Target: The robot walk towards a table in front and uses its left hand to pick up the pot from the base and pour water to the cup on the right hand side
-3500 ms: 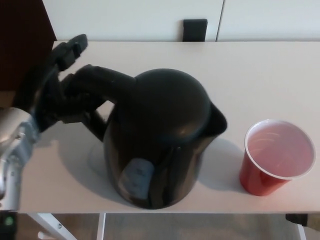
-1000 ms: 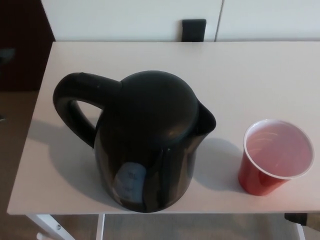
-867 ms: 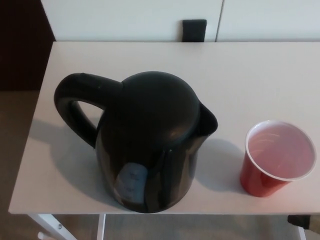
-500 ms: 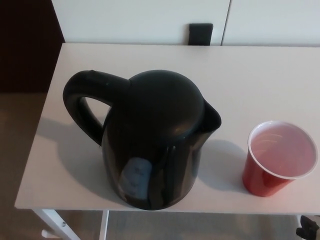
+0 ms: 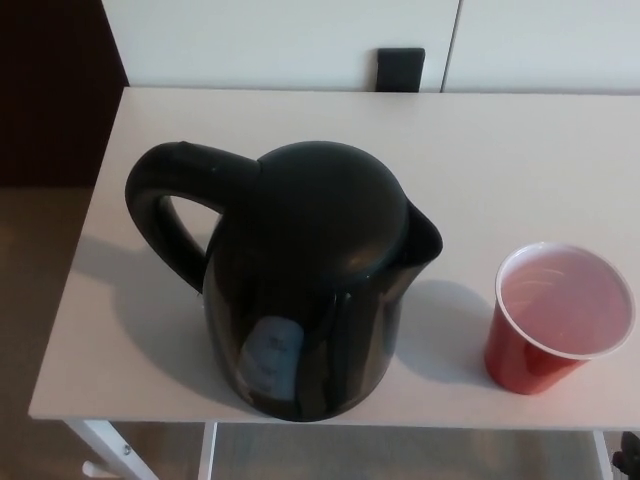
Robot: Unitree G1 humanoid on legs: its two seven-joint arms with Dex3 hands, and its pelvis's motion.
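A big black pot (image 5: 310, 290) stands upright on the white tabletop (image 5: 500, 150), close to the front edge. Its curved handle (image 5: 165, 215) sticks out to the left, and its little spout (image 5: 425, 235) points to the right, toward the cup. The lid is shut.

A red cup (image 5: 560, 320) stands to the right of the pot, near it but not touching. It is white inside. I cannot tell if there is water in it.

Only a bit of the right robot hand shows, so nothing is holding the pot. A small dark bit sits at the bottom right corner: part of the right hand.

A black block (image 5: 400, 70) sits against the white wall behind the tabletop.
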